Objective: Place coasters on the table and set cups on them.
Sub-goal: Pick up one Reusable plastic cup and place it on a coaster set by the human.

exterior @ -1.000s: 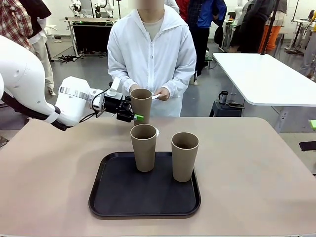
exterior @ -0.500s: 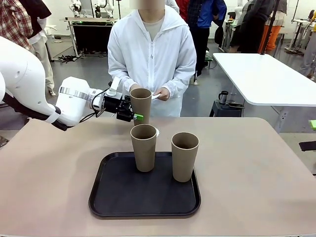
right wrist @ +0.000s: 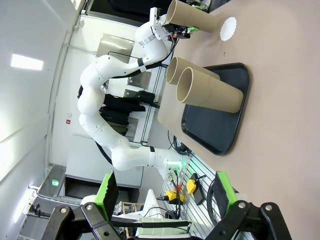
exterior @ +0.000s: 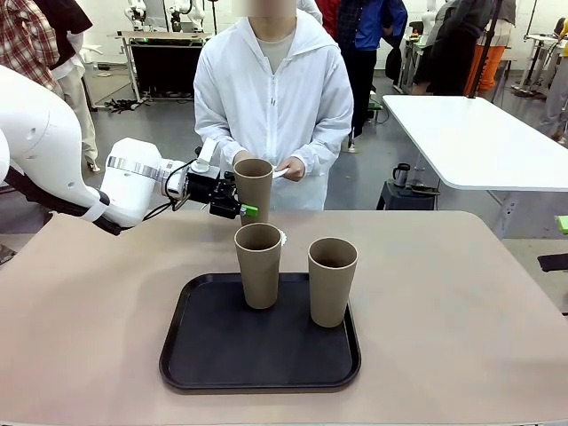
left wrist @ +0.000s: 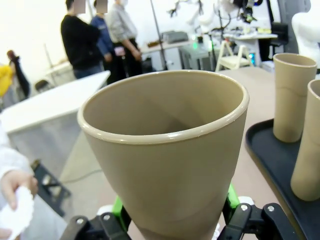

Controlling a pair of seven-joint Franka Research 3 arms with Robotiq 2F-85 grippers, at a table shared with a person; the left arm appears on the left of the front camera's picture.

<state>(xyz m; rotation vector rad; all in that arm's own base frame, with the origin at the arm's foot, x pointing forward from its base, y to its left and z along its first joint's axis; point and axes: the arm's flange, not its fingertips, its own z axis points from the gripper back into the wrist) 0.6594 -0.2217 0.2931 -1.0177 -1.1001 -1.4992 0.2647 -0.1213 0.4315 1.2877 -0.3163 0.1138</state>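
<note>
My left gripper (exterior: pixel 246 207) is shut on a tan cup (exterior: pixel 254 188), held upright over the far part of the beige table (exterior: pixel 461 302). The left wrist view has this cup (left wrist: pixel 170 150) between the green pads (left wrist: pixel 118 209). Two more cups (exterior: pixel 258 264) (exterior: pixel 332 280) stand on the black tray (exterior: pixel 213 346). One white coaster (exterior: pixel 283 237) lies on the table behind the tray, seen as a scalloped coaster (right wrist: pixel 228 28) beside the held cup's base (right wrist: pixel 192 19). The person's hand holds more white coasters (exterior: pixel 282 172). My right gripper (right wrist: pixel 162 212) is open, empty, away from the tray.
The person in a white jacket (exterior: pixel 273 98) stands at the far edge, hands close behind the held cup. A white table (exterior: pixel 470 142) stands at the back right with a small dark mug (exterior: pixel 401 174) below it. Bare tabletop lies to the tray's left and right.
</note>
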